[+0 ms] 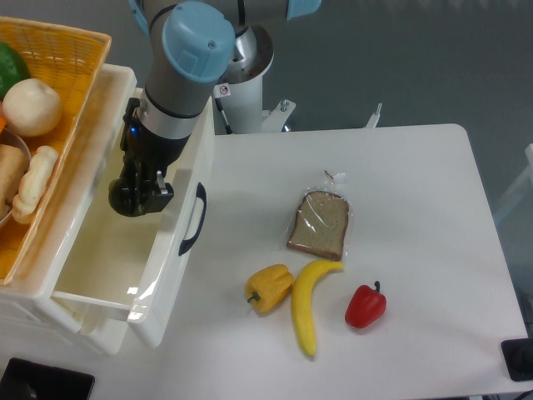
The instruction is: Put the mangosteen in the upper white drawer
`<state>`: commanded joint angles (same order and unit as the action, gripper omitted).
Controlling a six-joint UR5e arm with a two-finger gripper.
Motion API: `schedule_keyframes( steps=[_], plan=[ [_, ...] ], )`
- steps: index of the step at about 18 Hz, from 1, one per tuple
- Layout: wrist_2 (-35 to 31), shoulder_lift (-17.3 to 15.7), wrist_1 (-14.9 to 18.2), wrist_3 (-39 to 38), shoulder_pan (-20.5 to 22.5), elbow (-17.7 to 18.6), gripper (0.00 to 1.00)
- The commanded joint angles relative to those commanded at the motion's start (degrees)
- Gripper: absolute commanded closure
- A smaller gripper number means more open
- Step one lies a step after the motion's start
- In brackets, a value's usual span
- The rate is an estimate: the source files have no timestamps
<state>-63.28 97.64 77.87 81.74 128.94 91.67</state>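
The mangosteen is a small glossy near-black round fruit, held in my gripper, which is shut on it. Both hang over the open inside of the upper white drawer, near its right wall and toward the back. The drawer is a deep cream-white box pulled out toward the right, with a dark curved handle on its front face. My arm comes down from the top of the view and hides part of the drawer's right rim.
An orange wicker basket with a pale round fruit and other food sits at the upper left. On the white table lie bagged bread, a yellow pepper, a banana and a red bell pepper.
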Motion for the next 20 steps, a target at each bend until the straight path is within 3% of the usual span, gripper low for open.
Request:
schedule_keyframes(
  steps=[2, 12, 17, 20],
  plan=[
    [0.0, 0.6, -0.2, -0.2, -0.1, -0.1, 0.50],
    [0.1, -0.1, 0.1, -0.9, -0.5, -1.6, 0.04],
    [0.3, -0.6, 0.3, -3.9, 0.3, -3.0, 0.01],
    [0.6, -0.5, 0.0, -9.0, 4.4, -6.2, 0.00]
  ],
)
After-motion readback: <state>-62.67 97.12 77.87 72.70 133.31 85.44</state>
